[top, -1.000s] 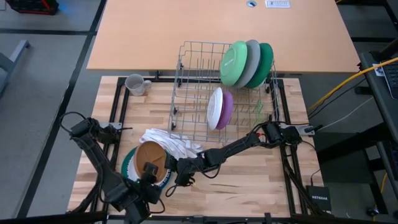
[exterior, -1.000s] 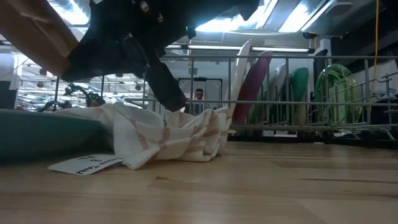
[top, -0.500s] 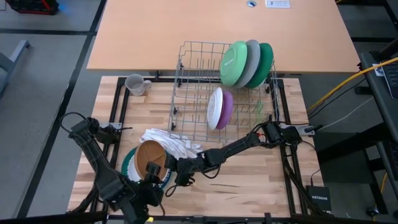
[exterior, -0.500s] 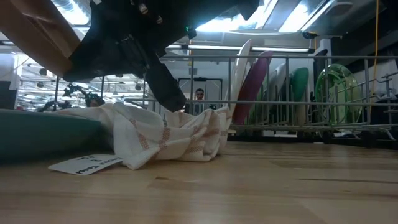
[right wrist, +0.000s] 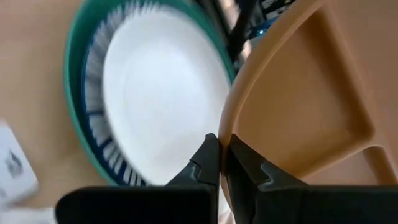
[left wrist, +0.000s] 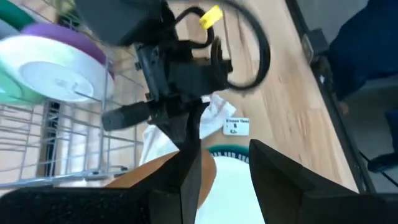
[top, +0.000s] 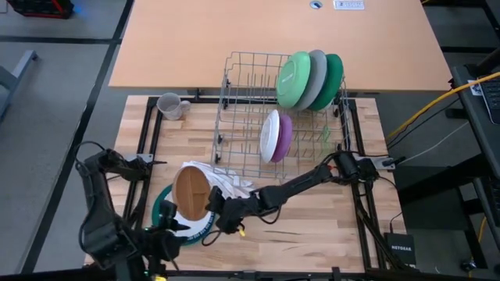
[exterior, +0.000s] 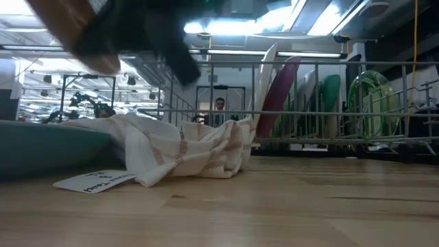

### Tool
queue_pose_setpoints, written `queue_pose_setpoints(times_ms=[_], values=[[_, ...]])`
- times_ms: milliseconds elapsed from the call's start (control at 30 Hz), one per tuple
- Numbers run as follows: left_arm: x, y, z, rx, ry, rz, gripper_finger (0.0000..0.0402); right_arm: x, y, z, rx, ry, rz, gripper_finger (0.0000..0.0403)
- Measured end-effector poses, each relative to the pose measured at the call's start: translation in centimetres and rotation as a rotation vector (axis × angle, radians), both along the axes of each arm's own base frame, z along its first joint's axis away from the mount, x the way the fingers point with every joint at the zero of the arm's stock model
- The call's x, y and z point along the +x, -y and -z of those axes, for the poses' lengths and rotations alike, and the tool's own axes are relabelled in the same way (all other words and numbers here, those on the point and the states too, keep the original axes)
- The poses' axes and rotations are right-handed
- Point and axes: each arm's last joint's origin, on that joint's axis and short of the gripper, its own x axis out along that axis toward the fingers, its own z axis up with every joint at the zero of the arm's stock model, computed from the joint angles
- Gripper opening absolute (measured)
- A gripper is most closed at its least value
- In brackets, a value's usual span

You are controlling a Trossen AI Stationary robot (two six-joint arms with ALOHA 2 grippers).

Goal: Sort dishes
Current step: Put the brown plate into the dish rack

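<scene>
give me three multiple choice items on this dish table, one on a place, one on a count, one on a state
1. Where does the grey mug stand?
A. inside the wire rack
B. on the table, apart from the rack, near a far corner
C. on the striped cloth

2. How many large plates stand on edge together at the rack's far end?
A. one
B. three
C. five

3. What is the right hand doing?
A. hanging open over the mug
B. shut on the rim of the brown dish
C. resting on the rack

Key
1. B: the grey mug sits on the bare table beside the wire rack.
2. B: a green plate, a grey plate and a teal plate stand there side by side.
3. B: the right hand pinches the edge of the brown dish, held above the white plate.
</scene>
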Motion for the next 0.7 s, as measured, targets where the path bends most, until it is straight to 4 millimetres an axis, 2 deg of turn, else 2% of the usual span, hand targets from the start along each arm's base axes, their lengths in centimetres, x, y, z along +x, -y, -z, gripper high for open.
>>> queue_pose_setpoints(times_ms=[167,367,700], values=[[-1.5,-0.4,-1.4,0.005,0.114,-0.011,0.0123,-1.0,-0.4,-3.3,0.179,0.059,0.055,0.0015],[-2.9,-0.9,-2.7,0.040,0.251,-0.008,0.0123,-2.9,0.1,-8.1,0.354,0.100,0.127,0.0015],[-3.5,-1.0,-3.4,0.153,0.379,0.008,0.0123,-7.7,2.1,-15.3,0.662,0.102,0.280,0.0015]])
